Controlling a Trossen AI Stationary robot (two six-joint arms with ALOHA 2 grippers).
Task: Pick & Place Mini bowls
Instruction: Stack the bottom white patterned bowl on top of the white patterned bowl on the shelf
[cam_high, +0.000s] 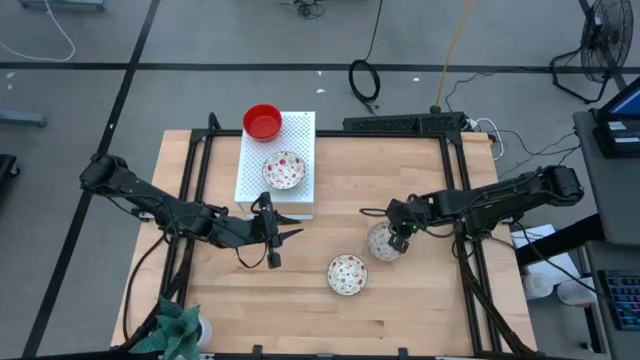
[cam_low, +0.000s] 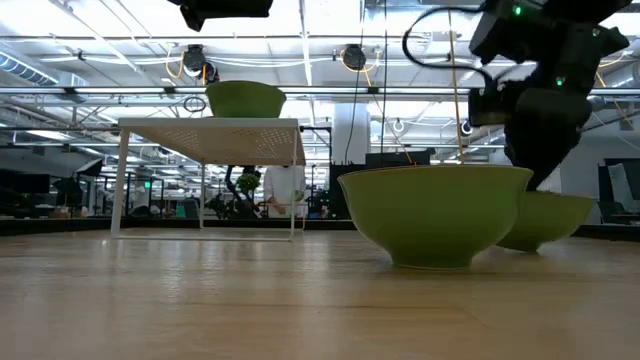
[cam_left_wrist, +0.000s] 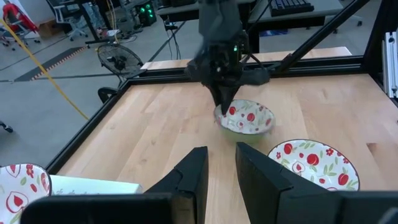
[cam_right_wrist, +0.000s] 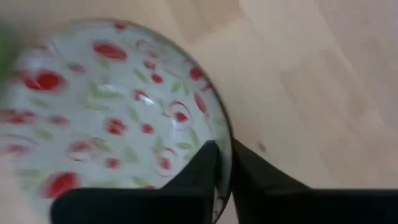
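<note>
Here we see the right gripper (cam_right_wrist: 224, 163) pinched on the rim of a floral bowl (cam_high: 383, 242), one finger inside and one outside, with the bowl low over the table (cam_high: 420, 310). Just beside it a second floral bowl (cam_high: 347, 274) sits on the wood. The left gripper (cam_high: 272, 232) waits nearby, fingers apart. On the white board (cam_high: 300, 130) a red bowl (cam_high: 262, 122) and a third floral bowl (cam_high: 284, 171) are already placed, so we judge roughly half remains.
</note>
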